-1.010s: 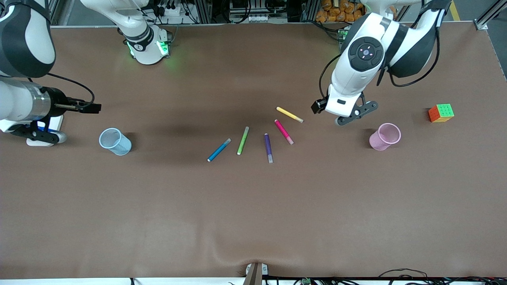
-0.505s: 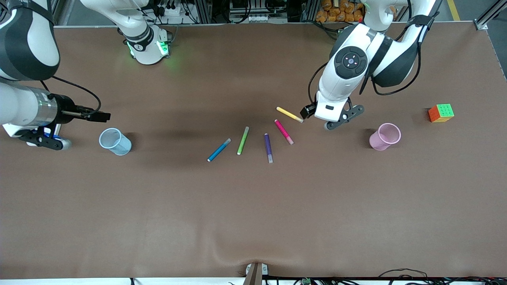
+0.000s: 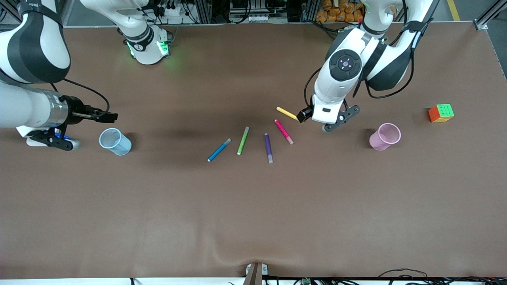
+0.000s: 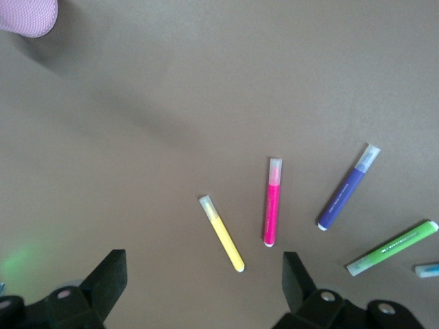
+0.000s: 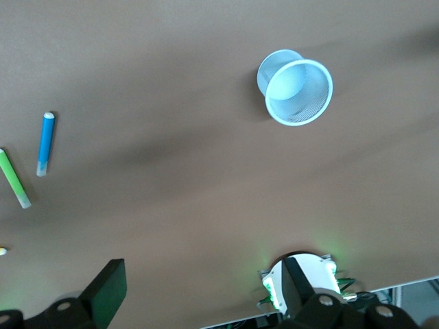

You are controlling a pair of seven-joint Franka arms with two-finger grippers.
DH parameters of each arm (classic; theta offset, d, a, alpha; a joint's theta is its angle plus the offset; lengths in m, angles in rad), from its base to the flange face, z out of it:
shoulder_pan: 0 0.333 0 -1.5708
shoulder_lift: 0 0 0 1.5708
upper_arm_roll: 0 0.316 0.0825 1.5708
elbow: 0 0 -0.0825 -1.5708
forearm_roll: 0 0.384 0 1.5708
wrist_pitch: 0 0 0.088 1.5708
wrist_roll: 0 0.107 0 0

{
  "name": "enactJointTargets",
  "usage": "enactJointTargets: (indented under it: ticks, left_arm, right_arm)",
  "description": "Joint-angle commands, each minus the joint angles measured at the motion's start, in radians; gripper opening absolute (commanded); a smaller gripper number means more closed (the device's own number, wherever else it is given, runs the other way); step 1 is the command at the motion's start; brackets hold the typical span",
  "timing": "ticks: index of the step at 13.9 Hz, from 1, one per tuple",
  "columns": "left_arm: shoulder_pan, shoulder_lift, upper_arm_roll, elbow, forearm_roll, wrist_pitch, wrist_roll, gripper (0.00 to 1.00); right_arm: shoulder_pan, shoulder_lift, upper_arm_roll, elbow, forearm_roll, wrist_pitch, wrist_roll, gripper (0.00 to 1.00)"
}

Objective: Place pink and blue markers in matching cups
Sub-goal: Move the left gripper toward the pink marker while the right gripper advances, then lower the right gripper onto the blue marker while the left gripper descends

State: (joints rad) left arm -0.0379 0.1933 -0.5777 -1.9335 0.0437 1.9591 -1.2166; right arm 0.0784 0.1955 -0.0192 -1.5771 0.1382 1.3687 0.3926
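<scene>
The pink marker (image 3: 284, 132) lies flat on the counter (image 3: 253, 213) in a fan of five, just below the left tool (image 4: 202, 288), which hangs spread wide and empty over the yellow marker (image 3: 287, 113) beside it. The blue marker (image 3: 219, 149) lies at the fan's end toward the right arm, well apart from the right tool (image 5: 202, 291), which is also spread and empty, hovering near the pale blue cup (image 3: 115, 141). The pink cup (image 3: 384, 136) stands upright toward the left arm's end of the counter. The step in hand looks like the left arm's approach to the pink marker; to do it well, the tool should centre over the magenta barrel, turn so its fingers straddle the marker across its width, and descend without nudging the yellow or purple marker (image 3: 268, 147). The left wrist view shows the gaps between neighbouring markers plainly, and the pale caps; the front view alone shows both cups together, plus a colour cube (image 3: 441, 113) lying apart.
</scene>
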Motion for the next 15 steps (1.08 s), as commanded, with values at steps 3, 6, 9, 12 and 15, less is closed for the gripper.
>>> enactJointTargets:
  ticks: [3, 6, 9, 12, 15]
  left_arm:
    - [-0.017, 0.054, -0.004, 0.033, 0.048, 0.012, -0.066, 1.0]
    - [-0.019, 0.066, -0.004, 0.034, 0.053, 0.026, -0.106, 1.0]
    - [-0.019, 0.078, -0.004, 0.034, 0.071, 0.035, -0.124, 1.0]
    - [-0.019, 0.109, -0.004, 0.059, 0.077, 0.04, -0.139, 1.0]
    - [-0.033, 0.141, -0.004, 0.08, 0.111, 0.04, -0.178, 1.0]
  right_arm:
    - [0.035, -0.008, 0.022, -0.03, 0.064, 0.021, 0.153, 1.0]
    - [0.038, -0.013, 0.117, -0.064, 0.069, 0.09, 0.332, 1.0]
    - [0.04, -0.013, 0.209, -0.112, 0.069, 0.191, 0.477, 1.0]
    - [0.043, -0.011, 0.292, -0.167, 0.069, 0.309, 0.604, 1.0]
    - [0.052, -0.011, 0.324, -0.224, 0.069, 0.4, 0.65, 1.0]
